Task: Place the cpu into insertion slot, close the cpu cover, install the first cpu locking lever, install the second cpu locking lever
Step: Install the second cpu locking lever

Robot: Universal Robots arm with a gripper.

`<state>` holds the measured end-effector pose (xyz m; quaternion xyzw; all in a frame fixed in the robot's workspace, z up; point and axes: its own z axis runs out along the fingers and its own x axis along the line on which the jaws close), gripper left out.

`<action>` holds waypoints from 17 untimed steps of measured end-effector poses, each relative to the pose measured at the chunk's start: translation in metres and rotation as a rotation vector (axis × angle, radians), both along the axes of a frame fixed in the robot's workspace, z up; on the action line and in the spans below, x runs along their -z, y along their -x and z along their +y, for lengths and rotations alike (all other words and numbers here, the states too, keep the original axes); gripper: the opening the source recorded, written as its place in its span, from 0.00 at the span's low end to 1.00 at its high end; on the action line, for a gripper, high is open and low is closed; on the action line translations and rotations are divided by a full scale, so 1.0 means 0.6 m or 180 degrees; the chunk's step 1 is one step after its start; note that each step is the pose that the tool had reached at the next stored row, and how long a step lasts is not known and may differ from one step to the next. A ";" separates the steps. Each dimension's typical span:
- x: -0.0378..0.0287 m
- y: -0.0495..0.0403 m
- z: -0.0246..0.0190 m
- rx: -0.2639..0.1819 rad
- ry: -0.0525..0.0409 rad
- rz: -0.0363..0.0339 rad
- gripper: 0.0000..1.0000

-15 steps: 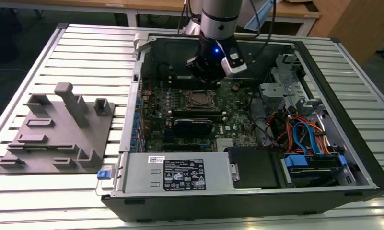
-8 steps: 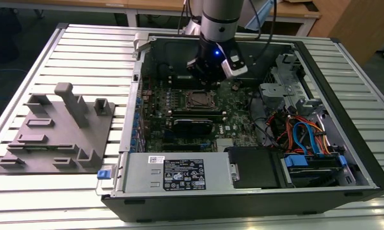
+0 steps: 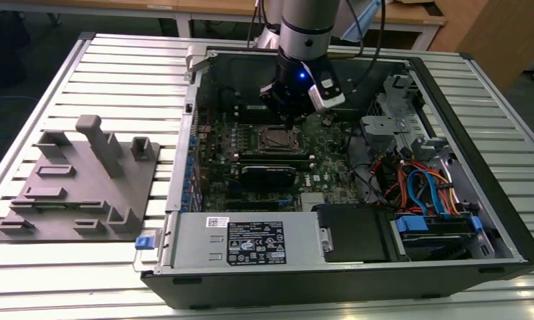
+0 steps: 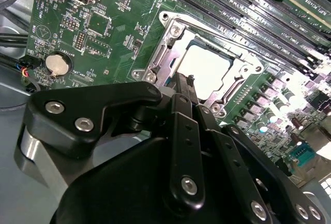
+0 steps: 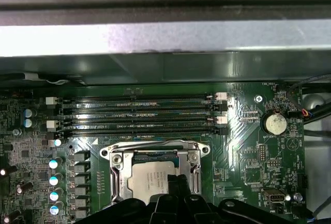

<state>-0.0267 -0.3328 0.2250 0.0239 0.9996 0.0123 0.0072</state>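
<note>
Your arm stands over an opened computer case [image 3: 356,267] lying on its side on the slatted tabletop [image 3: 115,60], side panel off so the green motherboard [image 3: 215,143] faces up and can be reached from above. On the exterior view's left, a grey fixture plate [image 3: 80,187] with upright blocks sits well apart from the case.

Inside the case you have a power supply [image 3: 240,243] along the near wall, a bundle of blue and orange cables [image 3: 427,190] on the exterior view's right, and the board itself carrying long black memory slots [image 5: 139,113] and a coin battery [image 5: 274,123].

The insertion slot [image 5: 155,177] lies near the board's middle, and the cpu [image 4: 204,66] already rests in it, silver top up. The cpu cover [image 4: 165,53] appears folded down as a frame around the chip, likely so the levers can pin it.

The claw [image 4: 183,87] hangs just above the socket's edge, fingertips drawn tight together and grasping nothing visible, probably closed to serve as a narrow pushing tool. Whether it touches the frame you cannot tell.
</note>
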 end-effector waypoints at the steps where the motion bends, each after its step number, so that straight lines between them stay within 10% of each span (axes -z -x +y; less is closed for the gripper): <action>1: 0.000 0.000 0.0000 0.0000 0.0000 0.0000 0.10; 17: 0.000 0.000 -0.0067 0.0000 0.0000 0.0000 0.10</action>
